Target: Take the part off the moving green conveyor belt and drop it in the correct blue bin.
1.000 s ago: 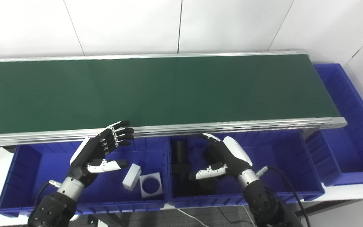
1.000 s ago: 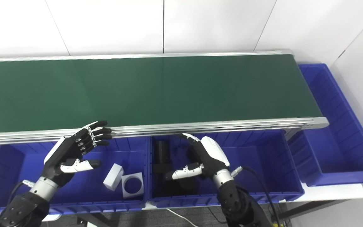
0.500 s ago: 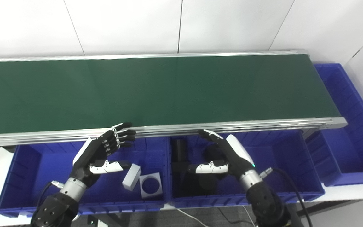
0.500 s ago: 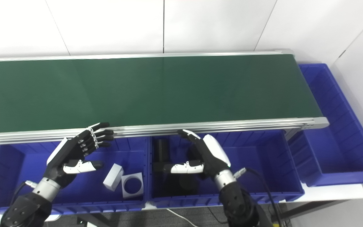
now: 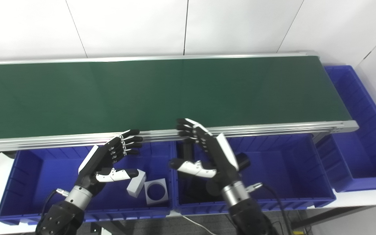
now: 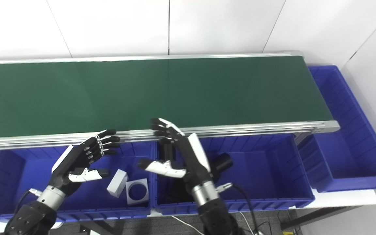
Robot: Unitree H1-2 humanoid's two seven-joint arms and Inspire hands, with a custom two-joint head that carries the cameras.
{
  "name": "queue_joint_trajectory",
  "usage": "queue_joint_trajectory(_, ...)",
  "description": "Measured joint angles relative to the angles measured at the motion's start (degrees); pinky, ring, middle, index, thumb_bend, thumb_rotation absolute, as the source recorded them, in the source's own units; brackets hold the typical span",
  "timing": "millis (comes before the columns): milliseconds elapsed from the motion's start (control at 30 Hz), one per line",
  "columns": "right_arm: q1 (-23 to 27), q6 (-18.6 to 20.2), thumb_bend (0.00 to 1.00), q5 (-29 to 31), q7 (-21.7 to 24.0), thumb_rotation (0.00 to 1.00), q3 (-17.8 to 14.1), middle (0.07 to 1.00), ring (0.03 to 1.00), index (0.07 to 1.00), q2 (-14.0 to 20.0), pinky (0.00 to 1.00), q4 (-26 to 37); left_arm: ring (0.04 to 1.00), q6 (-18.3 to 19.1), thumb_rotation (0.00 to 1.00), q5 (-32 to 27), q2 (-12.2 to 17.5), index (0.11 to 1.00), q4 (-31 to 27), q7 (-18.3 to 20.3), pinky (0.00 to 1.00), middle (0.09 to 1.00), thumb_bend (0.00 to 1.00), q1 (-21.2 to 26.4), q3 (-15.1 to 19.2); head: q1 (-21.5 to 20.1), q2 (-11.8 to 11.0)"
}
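Note:
The green conveyor belt [image 5: 162,91] runs across the view and carries no part. My left hand [image 5: 109,156] is open, held over the left blue bin [image 5: 28,169] just below the belt's near rail. My right hand [image 5: 207,153] is open too, raised at the divide between the left and middle bins, its fingertips reaching the rail. In the left bin lie a white block [image 5: 136,183] and a white square plate with a round hole [image 5: 156,191]. The middle blue bin [image 5: 289,163] holds black parts, among them a black cylinder [image 5: 242,161].
A third blue bin [image 5: 364,137] stands past the belt's right end. The aluminium rail [image 5: 273,128] edges the belt's near side above the bins. A white wall rises behind the belt.
My right hand has risen and moved left, from inside the middle bin up to the rail, uncovering the black cylinder. My left hand has barely shifted.

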State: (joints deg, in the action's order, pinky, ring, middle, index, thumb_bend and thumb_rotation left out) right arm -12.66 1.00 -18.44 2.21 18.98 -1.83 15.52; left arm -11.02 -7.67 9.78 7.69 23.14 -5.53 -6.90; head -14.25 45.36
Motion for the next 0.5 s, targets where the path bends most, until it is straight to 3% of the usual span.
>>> queue_joint_trajectory(200, 1.8, -2.2, 0.83, 0.7, -0.8, 0.51, -1.9, 0.816, 0.801, 0.845, 1.6, 0.74, -8.2, 0.769, -0.2, 0.31, 0.9, -0.8, 0.836, 0.3, -0.5, 0.72, 0.800, 0.96, -0.5, -0.1, 0.8, -0.8)
queue_joint_trajectory(500, 4.0, -4.2, 0.85, 3.0, 0.3, 0.51, -3.1, 0.827, 0.811, 0.861, 5.6, 0.75, -13.8, 0.777, -1.8, 0.30, 0.8, -1.4, 0.844, 2.2, -0.8, 0.73, 0.807, 0.94, -0.5, -0.1, 1.2, -2.2)
